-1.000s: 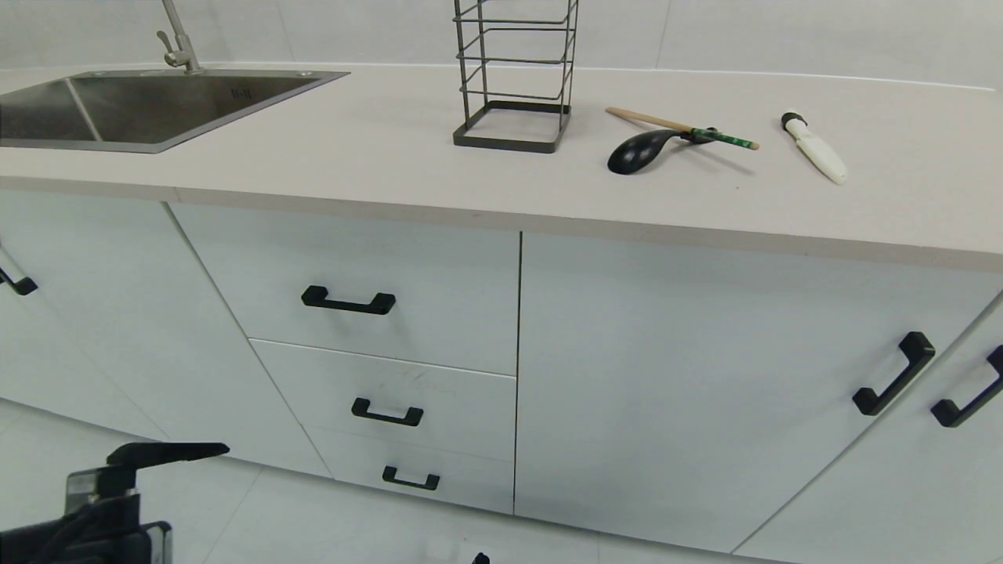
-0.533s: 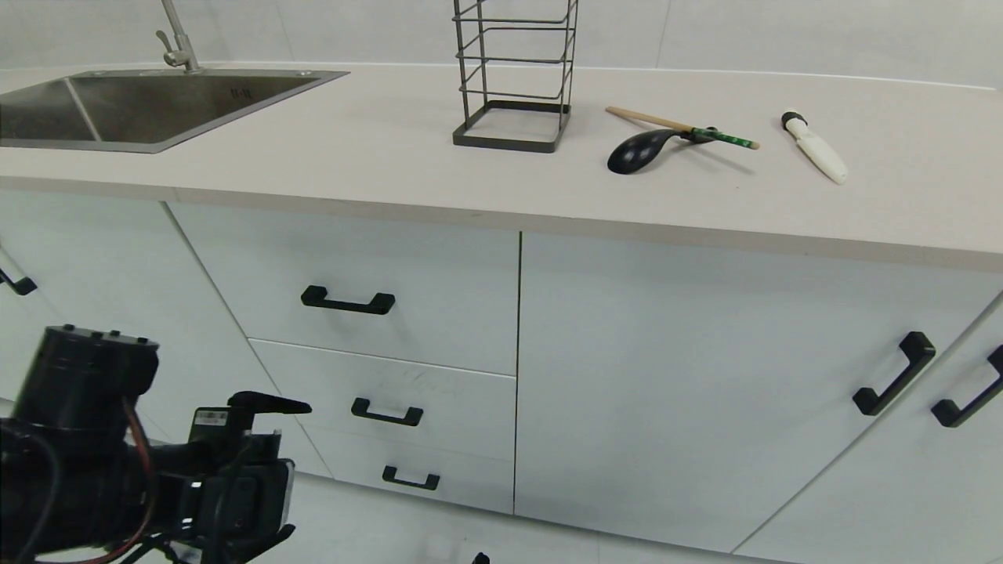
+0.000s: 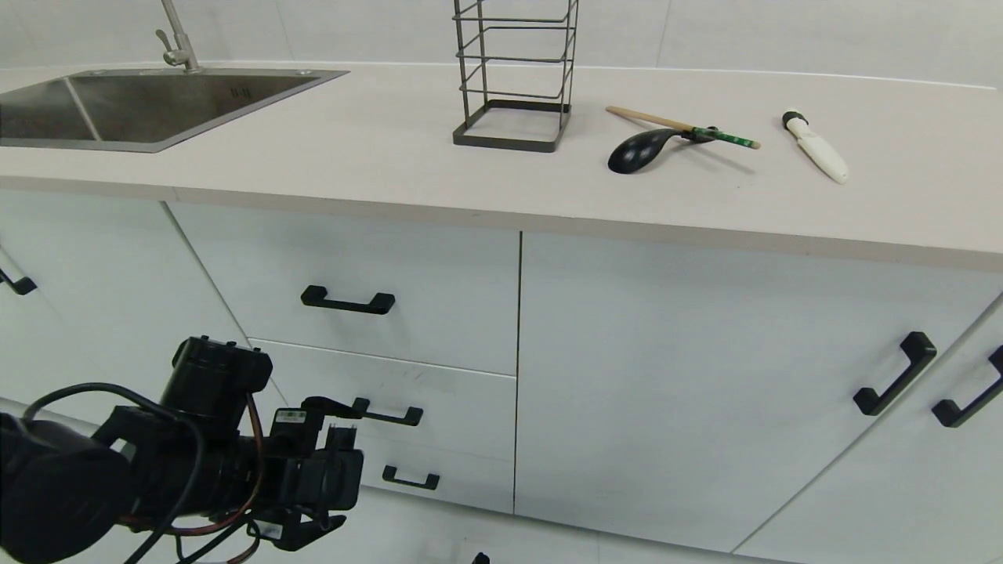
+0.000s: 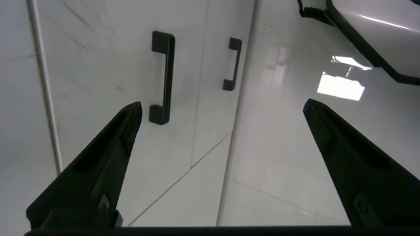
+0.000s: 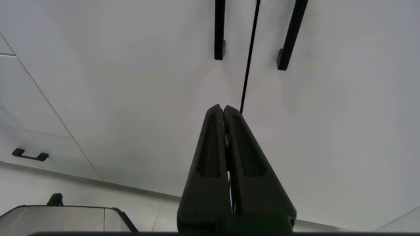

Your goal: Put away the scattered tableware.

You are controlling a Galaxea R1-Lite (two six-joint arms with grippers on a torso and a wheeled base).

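The left gripper (image 3: 329,470) is held low in front of the drawers (image 3: 439,313), with its fingers spread wide apart. The right gripper (image 5: 226,172) is seen with fingers pressed together, facing white cabinet doors (image 5: 131,78). On the surface (image 3: 353,157), a black spoon (image 3: 639,150) is crossed at its handle by a wooden chopstick (image 3: 678,128), near the wire rack (image 3: 513,78). A white utensil (image 3: 815,146) is laid near them, to the right.

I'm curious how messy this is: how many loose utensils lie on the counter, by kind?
Black spoon: 1
Wooden stick with green end: 1
White utensil with black end: 1
Total: 3
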